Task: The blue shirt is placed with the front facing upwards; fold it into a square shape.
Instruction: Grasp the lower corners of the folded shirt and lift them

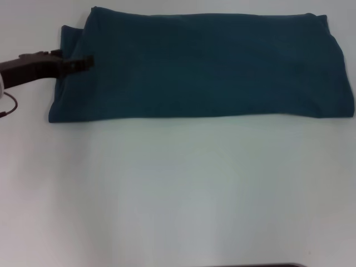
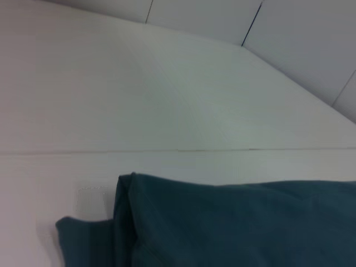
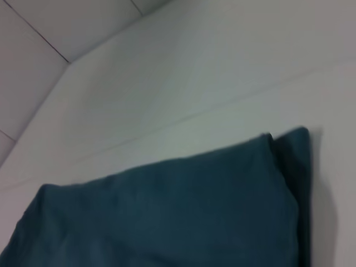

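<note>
Blue shirt in a long folded band on the bench — left gripper over its left end, fingers' state impossible to tell.

The blue shirt hides its lettering and collar inside the fold. Whether the left gripper is open or closed can't be told; its arm is cut off at the left.

White table, matte, evenly lit. A thin seam crosses its top. Beyond the table's far edge: pale wall panels with dark joint lines.
</note>
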You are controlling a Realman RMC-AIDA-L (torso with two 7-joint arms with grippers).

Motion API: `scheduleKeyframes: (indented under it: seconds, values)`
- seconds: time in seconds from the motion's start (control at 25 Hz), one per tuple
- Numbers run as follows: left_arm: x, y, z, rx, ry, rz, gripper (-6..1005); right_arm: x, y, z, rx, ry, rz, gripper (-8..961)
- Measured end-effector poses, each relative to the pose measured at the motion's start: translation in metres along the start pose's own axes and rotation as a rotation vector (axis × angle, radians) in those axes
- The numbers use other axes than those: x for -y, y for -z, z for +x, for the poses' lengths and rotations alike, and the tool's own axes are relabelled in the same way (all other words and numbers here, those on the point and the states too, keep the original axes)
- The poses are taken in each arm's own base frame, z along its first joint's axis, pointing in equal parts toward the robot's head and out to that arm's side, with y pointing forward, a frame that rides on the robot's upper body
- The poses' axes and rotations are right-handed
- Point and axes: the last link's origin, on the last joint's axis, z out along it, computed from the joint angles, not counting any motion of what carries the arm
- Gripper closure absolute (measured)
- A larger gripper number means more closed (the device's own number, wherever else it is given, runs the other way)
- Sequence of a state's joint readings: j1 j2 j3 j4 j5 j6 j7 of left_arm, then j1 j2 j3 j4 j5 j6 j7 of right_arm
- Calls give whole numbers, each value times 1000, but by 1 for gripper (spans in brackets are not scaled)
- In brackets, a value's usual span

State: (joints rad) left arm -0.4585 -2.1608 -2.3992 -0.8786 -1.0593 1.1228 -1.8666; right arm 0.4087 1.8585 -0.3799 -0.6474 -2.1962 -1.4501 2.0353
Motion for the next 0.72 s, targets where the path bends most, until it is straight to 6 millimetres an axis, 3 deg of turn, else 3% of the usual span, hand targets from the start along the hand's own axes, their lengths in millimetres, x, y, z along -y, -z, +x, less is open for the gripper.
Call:
scheduleKeyframes:
  seconds: [0.4, 0.72]
  values:
    - [6, 9, -8, 8, -11, 17, 62, -3, -14, 19, -156, -87, -1, 266]
    - [9, 15, -7, 4, -22, 28, 63, -2, -18, 26, -168, -99, 11, 285]
